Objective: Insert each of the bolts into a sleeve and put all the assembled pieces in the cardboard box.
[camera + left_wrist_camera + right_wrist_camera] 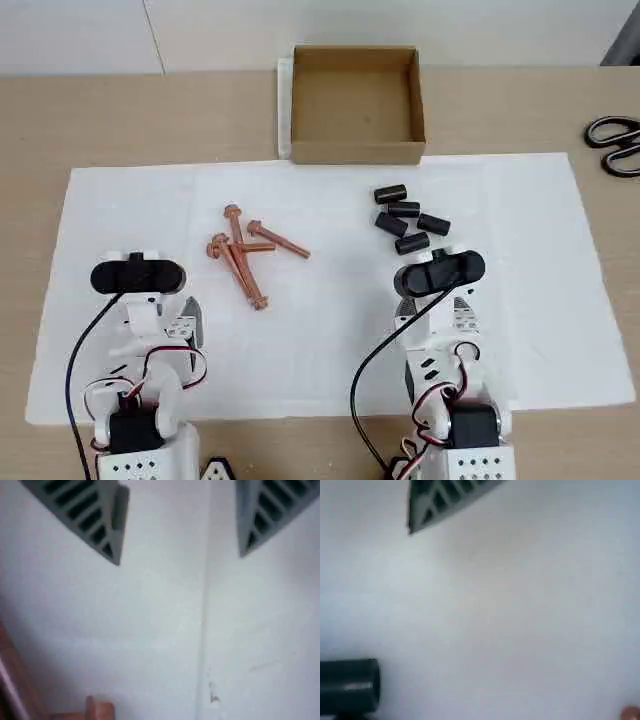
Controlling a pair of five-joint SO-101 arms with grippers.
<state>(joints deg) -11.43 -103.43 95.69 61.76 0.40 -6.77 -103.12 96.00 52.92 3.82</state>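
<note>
Several copper bolts [245, 252] lie in a loose heap on the white sheet [320, 340], left of centre. Several black sleeves [410, 220] are clustered right of centre. The open cardboard box [355, 150] stands beyond the sheet's far edge. My left gripper [180, 557] hovers open over bare sheet, near side of the bolts [100, 707], nothing between its fingers. My right gripper [440, 310] hangs low over the sheet just on the near side of the sleeves, and one sleeve [350, 685] lies close ahead of it.
Scissors [615, 143] lie on the wooden table at the far right edge. The sheet has bare room between the two piles and along its near side.
</note>
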